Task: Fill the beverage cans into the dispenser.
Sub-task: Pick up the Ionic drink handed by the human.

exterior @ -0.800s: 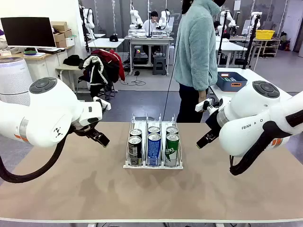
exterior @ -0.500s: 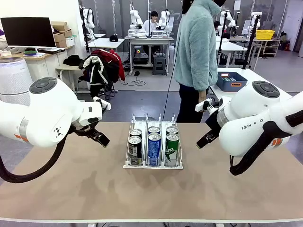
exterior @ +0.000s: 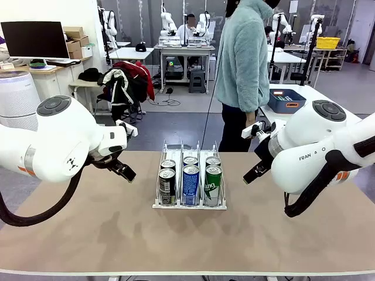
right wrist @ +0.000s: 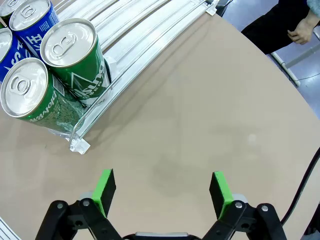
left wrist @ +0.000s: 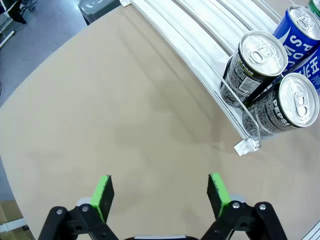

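Both grippers are empty on my feeds. The left gripper (left wrist: 160,186) hangs over bare table (left wrist: 100,110), its green pads (left wrist: 104,192) spread wide with nothing between them. The right gripper (right wrist: 162,184) matches it, jaws wide apart above the tan top. Past the left gripper I see a corner of the dispenser (left wrist: 197,50), with two black cans (left wrist: 282,107) in its nearest lane and a blue Pocari can (left wrist: 300,30) just beyond. On the right wrist camera, two green cans (right wrist: 72,50) sit in the near lane. From the front, six beverage cans (exterior: 191,184) stand upright in the white rack, two per lane at its front end. It sits mid-table between the arms, each gripper well apart from it. A person (exterior: 242,64) in a teal fleece stands at the far edge.
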`<control>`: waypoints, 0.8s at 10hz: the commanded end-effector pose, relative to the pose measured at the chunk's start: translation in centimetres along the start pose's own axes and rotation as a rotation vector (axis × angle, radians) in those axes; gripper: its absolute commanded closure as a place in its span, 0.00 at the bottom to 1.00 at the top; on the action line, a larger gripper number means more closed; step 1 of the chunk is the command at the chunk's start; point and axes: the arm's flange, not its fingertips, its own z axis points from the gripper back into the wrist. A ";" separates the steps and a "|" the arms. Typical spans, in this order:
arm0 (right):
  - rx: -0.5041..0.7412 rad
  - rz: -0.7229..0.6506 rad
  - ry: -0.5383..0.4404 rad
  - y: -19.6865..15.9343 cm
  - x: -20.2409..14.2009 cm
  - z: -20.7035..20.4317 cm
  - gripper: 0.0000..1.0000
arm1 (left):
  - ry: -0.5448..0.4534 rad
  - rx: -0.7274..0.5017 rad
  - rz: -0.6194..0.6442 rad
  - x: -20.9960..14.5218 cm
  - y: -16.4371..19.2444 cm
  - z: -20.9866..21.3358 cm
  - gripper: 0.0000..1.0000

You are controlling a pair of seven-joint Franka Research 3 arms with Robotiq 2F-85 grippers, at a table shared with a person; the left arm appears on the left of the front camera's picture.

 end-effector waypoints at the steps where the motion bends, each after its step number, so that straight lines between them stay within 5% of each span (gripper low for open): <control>1: 0.000 -0.001 0.000 0.0 0.0 0.0 0.00 | 0.000 0.001 0.003 0.0 0.1 0.0 0.00; 7: 0.000 0.000 0.000 0.0 0.0 0.0 0.00 | 0.000 0.000 0.000 0.0 0.0 0.0 0.00; 8: 0.077 0.059 0.031 -1.1 0.6 1.8 0.00 | -0.012 -0.008 0.033 0.9 -1.7 1.0 0.00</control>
